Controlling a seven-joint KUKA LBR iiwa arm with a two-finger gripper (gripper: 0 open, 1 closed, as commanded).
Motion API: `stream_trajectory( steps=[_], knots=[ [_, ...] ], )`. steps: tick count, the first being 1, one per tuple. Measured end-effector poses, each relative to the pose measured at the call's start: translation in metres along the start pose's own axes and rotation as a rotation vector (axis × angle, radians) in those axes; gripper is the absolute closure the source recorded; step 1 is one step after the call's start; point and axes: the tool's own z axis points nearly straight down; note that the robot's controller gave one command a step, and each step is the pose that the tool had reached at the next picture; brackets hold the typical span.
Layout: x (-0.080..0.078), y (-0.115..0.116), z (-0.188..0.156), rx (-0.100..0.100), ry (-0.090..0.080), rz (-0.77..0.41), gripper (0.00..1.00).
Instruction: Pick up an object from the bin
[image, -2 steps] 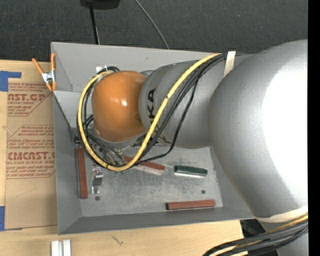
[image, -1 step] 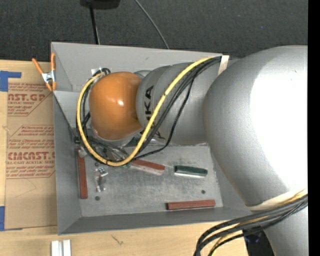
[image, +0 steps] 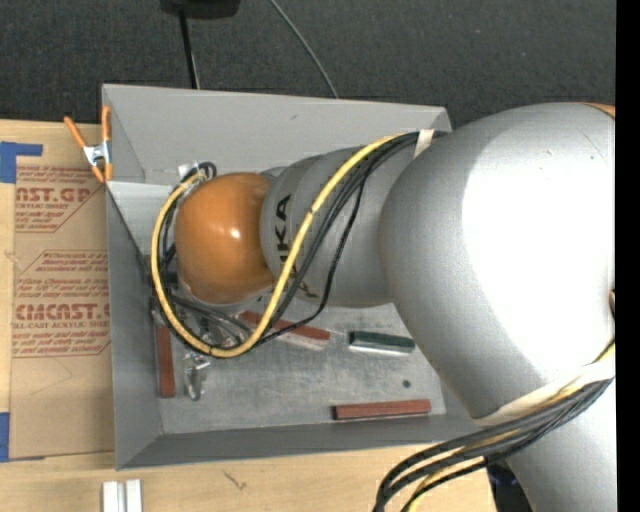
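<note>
Arm (image: 450, 250) hides bin (image: 128, 340) middle; pincer (image: 193, 380) mostly under orange cover (image: 220, 235).

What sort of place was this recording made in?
Probably a robotics lab's bin-picking station: a grey metal bin, a silver robot arm with an orange wrist cover reaching in, and loose bits like a reddish-brown flat bar.

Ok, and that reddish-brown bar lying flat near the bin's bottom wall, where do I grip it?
Take the reddish-brown bar at mid-length, across its narrow width, coming straight down from above. It lies flat and apart from other things, so its long edges are probably the best faces. The bin wall runs close along one edge, so room there looks tight.
</note>
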Motion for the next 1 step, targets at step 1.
stream_trajectory(
  steps=[1],
  knots=[
    [-0.0018,-0.0014,0.0052,0.005,-0.021,-0.148,0.0]
  ],
)
